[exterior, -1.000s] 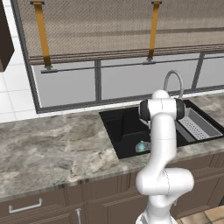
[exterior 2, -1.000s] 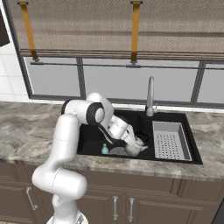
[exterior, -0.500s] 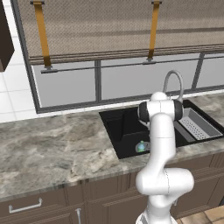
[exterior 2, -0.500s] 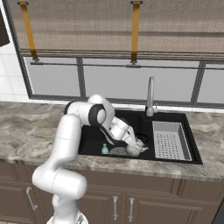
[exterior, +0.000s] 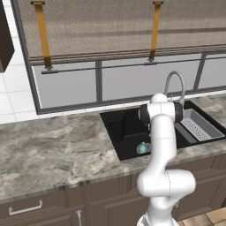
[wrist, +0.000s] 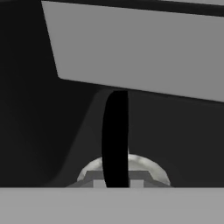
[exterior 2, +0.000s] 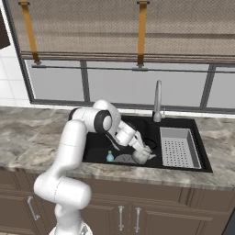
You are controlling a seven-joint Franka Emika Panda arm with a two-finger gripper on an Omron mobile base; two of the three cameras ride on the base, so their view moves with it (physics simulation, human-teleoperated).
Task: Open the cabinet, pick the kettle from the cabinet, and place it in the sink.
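The kettle point(exterior 2: 142, 156) sits down inside the sink point(exterior 2: 183, 124), on the basin floor toward its front edge, just left of the grey perforated drainer tray point(exterior 2: 179, 148) that fills the basin's right part. From the right base view its pale rounded body shows below the end of the arm, with the thin black handle arching over it. In the hand view the kettle's pale top point(wrist: 131, 168) lies at the bottom of the picture and its black handle point(wrist: 115, 140) rises straight up from it, between the pincer's tips.

The pincer point(exterior 2: 143, 150) reaches down into the basin and is clenched on the kettle's handle, its jaws nearly together around the thin black arch. The white arm bends from its dark elbow joint over the counter edge and slants down to the right into the sink.

A small blue-green object point(exterior 2: 110, 156) lies on the basin floor to the left of the kettle, apart from it; the same thing shows in the left base view point(exterior: 142, 148) beside the arm. It looks like a small bottle.

The tall arched silver tap point(exterior 2: 158, 101) stands at the back rim of the sink, behind the kettle. The grey marbled counter point(exterior 2: 32, 133) surrounds the basin, with brown drawer fronts point(exterior: 39, 207) beneath it. A window with a woven blind point(exterior 2: 114, 27) and orange straps spans the wall behind.
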